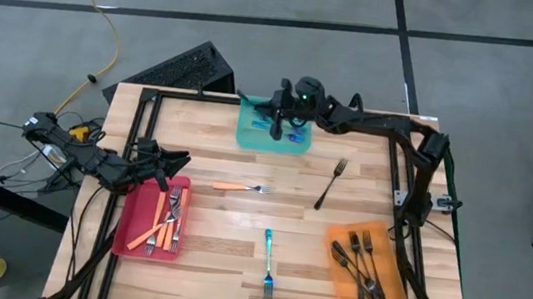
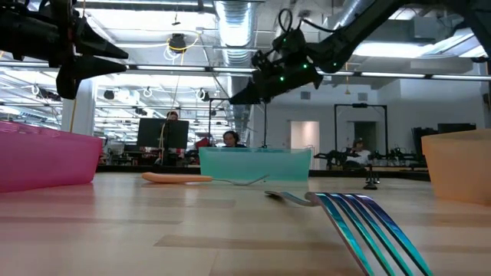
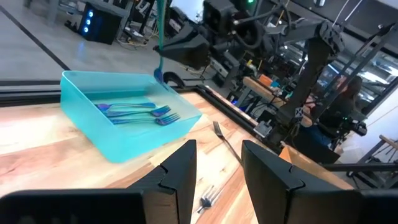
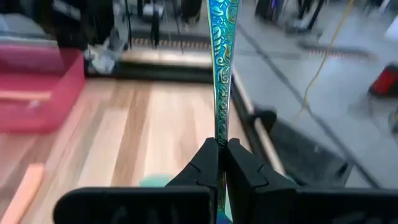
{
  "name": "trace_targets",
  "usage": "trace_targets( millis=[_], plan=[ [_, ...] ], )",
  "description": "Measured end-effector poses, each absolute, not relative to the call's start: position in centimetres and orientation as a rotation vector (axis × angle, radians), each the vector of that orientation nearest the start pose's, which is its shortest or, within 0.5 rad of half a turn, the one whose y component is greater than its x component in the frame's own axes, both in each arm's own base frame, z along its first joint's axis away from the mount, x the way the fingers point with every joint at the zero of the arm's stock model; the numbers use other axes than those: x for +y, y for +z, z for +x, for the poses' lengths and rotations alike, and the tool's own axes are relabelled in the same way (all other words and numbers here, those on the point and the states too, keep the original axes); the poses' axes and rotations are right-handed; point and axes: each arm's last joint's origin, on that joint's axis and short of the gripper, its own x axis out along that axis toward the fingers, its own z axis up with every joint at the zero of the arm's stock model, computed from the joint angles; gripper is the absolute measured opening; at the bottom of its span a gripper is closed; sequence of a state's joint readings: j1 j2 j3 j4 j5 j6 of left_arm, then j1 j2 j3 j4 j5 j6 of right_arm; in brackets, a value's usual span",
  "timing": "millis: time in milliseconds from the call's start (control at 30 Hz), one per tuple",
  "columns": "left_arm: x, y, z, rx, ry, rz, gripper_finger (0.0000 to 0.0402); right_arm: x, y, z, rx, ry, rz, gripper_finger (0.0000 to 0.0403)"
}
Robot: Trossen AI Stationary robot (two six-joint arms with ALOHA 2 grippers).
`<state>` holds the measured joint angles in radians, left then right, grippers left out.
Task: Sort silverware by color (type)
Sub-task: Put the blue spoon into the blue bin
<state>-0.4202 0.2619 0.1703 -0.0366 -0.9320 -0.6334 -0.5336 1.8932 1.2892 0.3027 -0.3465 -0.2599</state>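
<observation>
My right gripper (image 4: 221, 149) hangs over the teal tray (image 1: 253, 136) at the table's far middle, shut on a blue fork (image 3: 160, 43). Several blue forks (image 3: 140, 113) lie flat in that tray. My left gripper (image 3: 217, 168) waits open above the red tray (image 1: 132, 225), which holds orange-handled forks (image 1: 166, 221). The orange tray (image 1: 332, 278) holds dark forks (image 1: 362, 261). Loose on the wood lie an orange-handled fork (image 1: 240, 187), a dark fork (image 1: 331, 182) and a blue fork (image 1: 268, 255). My right gripper pinches the blue fork's patterned handle (image 4: 221, 127) between its two fingers, at their free ends. The fingers come at it nearly level from the table's right side and lie across it. The fork stands upright, lifted clear above the teal tray, one end above the fingers and one below.
A black frame (image 1: 141, 105) runs along the table's left, far and right edges. A dark keyboard-like thing (image 1: 180, 67) lies beyond the far left corner. Bare wood lies between the three trays around the loose forks. People sit in the room behind the table.
</observation>
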Motion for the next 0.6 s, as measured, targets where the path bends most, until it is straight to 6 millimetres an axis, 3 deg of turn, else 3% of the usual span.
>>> trace_targets(
  millis=[600],
  plan=[
    [-1.8, 19.7, 9.9, -0.059, 0.553, -0.525, 0.0112, -25.4, 21.0, 33.4, 0.501, -0.114, 0.028, 0.0033]
  ],
)
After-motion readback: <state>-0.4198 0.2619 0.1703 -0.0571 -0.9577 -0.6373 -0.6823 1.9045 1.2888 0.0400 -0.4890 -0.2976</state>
